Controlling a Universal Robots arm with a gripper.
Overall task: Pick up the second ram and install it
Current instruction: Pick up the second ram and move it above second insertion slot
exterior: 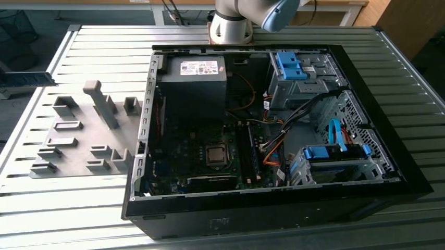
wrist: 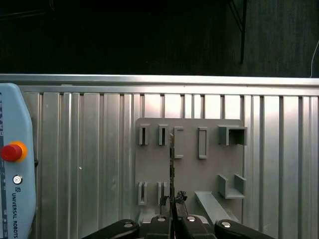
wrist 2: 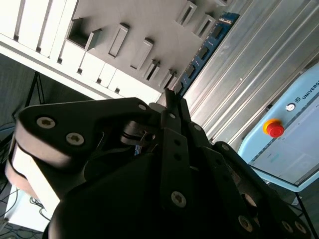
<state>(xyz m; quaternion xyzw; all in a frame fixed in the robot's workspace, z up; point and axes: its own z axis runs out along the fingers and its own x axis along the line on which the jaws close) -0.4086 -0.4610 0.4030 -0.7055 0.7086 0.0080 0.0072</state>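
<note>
Ribbed table (exterior: 90, 208) holds the computer case (exterior: 278, 221) at 3 o'clock of the fixture tray (exterior: 76, 140) in the exterior view; the gripper (wrist: 172, 201) clamps the second ram (wrist 2: 203, 50), projecting lengthwise ahead.

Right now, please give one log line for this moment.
gripper: shut on ram | ram: over gray tray | case: open

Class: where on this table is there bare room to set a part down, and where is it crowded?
Bare ribbed table lies between the grey fixture plate and the near edge, and between plate and far edge. Crowded: inside the open computer case, among cables and drive bays.
</note>
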